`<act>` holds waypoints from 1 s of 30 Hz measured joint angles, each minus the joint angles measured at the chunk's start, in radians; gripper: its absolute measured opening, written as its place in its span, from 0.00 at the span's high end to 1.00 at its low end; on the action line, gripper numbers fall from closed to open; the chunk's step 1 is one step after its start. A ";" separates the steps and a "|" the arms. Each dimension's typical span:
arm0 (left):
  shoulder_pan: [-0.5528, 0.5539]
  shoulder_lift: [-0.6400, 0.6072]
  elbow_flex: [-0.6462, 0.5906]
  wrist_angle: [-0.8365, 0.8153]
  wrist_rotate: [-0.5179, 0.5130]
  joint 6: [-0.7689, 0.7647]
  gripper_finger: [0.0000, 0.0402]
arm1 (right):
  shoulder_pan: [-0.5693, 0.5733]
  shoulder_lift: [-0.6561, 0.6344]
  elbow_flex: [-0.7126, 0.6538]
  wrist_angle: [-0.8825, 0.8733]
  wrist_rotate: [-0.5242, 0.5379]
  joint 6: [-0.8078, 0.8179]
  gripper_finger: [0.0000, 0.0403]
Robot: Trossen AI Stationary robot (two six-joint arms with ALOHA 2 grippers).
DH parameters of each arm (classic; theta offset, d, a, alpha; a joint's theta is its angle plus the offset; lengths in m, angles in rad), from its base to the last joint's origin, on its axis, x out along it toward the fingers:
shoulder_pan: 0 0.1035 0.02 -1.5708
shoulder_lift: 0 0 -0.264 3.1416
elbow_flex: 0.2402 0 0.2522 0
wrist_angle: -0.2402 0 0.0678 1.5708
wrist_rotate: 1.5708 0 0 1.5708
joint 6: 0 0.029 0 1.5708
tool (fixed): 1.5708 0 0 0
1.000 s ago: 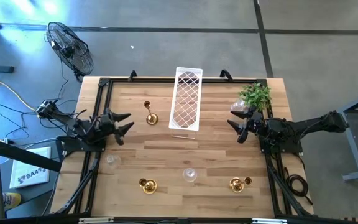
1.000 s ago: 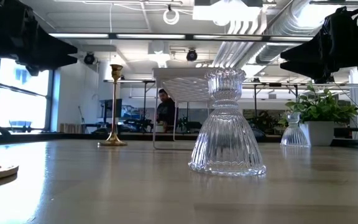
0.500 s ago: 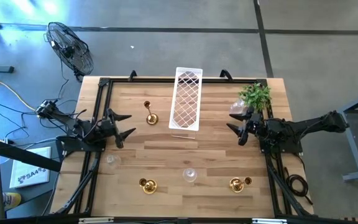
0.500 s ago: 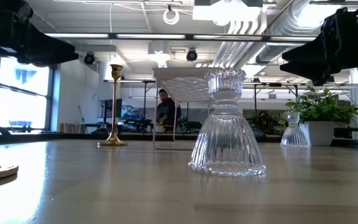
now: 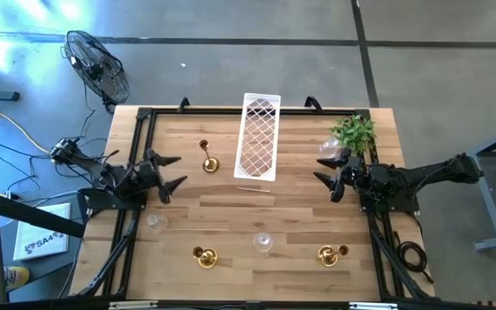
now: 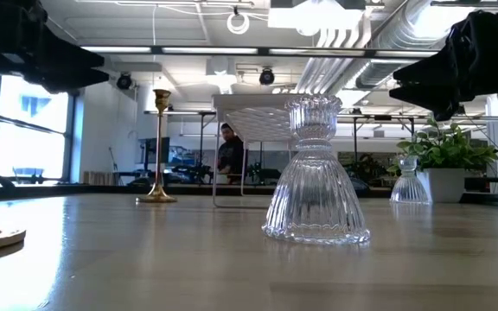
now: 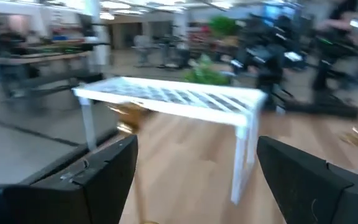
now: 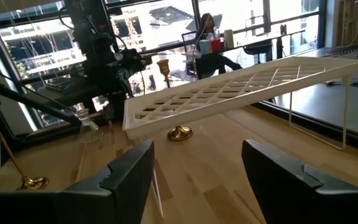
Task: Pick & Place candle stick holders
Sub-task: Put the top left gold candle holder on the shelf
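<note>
Wooden table (image 5: 231,220) holds gold and glass candle stick holders (image 5: 207,158); both arms hover with fingers spread, empty.

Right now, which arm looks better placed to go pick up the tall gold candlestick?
Probably the left. The left gripper hangs open beside the tall gold candle stick holder, with bare wood between them. The right gripper, also open, has the white lattice tray standing between it and the holder.

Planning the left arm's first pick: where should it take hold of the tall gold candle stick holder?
Grip the slim stem of the tall gold holder, coming level from the left hand side. It stands upright on a round base, stem exposed; the white lattice tray blocks its other side.
</note>
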 joint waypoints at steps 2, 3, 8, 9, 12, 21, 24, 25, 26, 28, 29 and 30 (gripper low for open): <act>0.000 0.000 0.024 0.008 -0.140 0.003 0.19 | 0.000 0.000 0.000 0.000 0.009 0.003 0.41; 0.001 0.000 0.033 0.008 -0.201 0.003 0.19 | 0.000 0.000 0.000 0.000 0.014 0.003 0.41; 0.000 0.000 0.068 0.035 -0.352 0.003 0.19 | 0.000 0.000 0.000 0.000 0.025 0.003 0.40; -0.001 0.000 0.070 0.055 -0.376 0.003 0.19 | 0.000 0.000 0.000 0.000 0.025 0.003 0.40; -0.002 0.000 0.071 0.107 -0.387 0.001 0.19 | 0.000 0.000 0.000 0.000 0.025 0.002 0.41; 0.000 0.000 0.106 0.200 -0.335 0.139 0.19 | 0.000 0.000 0.000 0.000 -0.020 0.011 0.41; 0.000 0.000 0.152 0.194 -0.269 0.192 0.19 | 0.000 0.000 0.000 0.000 -0.024 0.026 0.41; 0.000 0.000 0.165 0.193 -0.242 0.213 0.19 | 0.000 0.000 0.000 0.000 -0.023 0.026 0.41; 0.000 0.000 0.178 0.192 -0.220 0.235 0.19 | 0.000 0.000 0.000 0.000 -0.020 0.020 0.41; 0.000 0.000 0.204 0.191 -0.178 0.273 0.19 | 0.000 0.000 0.000 0.000 0.010 0.006 0.41; 0.000 0.000 0.215 0.191 -0.153 0.292 0.19 | 0.000 0.000 0.000 0.000 0.028 0.005 0.41; 0.000 0.000 0.225 0.192 -0.125 0.317 0.19 | 0.000 0.000 0.000 0.000 0.047 0.004 0.41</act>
